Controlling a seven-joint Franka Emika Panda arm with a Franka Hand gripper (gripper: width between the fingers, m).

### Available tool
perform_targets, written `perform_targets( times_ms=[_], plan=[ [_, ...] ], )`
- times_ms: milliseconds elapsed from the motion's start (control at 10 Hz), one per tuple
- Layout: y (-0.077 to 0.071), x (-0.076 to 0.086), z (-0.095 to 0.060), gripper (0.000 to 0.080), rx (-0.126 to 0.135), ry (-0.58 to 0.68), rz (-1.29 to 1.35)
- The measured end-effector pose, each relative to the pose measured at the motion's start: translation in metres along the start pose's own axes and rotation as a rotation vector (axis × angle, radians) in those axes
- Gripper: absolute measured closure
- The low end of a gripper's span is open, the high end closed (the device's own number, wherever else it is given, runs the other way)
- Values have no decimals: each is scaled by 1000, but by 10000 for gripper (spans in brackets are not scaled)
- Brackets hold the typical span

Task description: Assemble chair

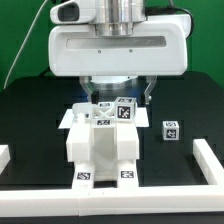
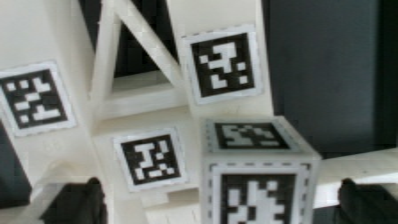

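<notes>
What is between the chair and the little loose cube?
Nothing, just bare black table between the chair and the little cube, as the exterior view shows.

Rear of the chair (image 1: 103, 150) below the gripper.

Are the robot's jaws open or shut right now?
Open: the wrist view shows both dark fingertips standing wide apart, flanking a tagged white block.
</notes>
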State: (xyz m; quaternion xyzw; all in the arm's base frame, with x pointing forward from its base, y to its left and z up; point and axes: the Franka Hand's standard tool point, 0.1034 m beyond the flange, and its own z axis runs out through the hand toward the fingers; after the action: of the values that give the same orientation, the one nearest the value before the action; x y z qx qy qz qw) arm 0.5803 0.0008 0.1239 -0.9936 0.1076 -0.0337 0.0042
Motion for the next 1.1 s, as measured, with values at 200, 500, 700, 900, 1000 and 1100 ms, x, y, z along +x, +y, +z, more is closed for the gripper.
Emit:
perform_targets(
  times_ms=[200,500,700,900,1000,1100],
  plan=[
    [-2,-1,8,151,-6,23,-1],
    [-2,-1,8,409,-7,24,0],
    [-2,-1,7,516,-7,24,0],
    [-2,-1,8,516,-7,24,0],
    [-2,-1,8,516,-7,24,0],
    [-2,-1,8,516,-7,24,1]
  ],
)
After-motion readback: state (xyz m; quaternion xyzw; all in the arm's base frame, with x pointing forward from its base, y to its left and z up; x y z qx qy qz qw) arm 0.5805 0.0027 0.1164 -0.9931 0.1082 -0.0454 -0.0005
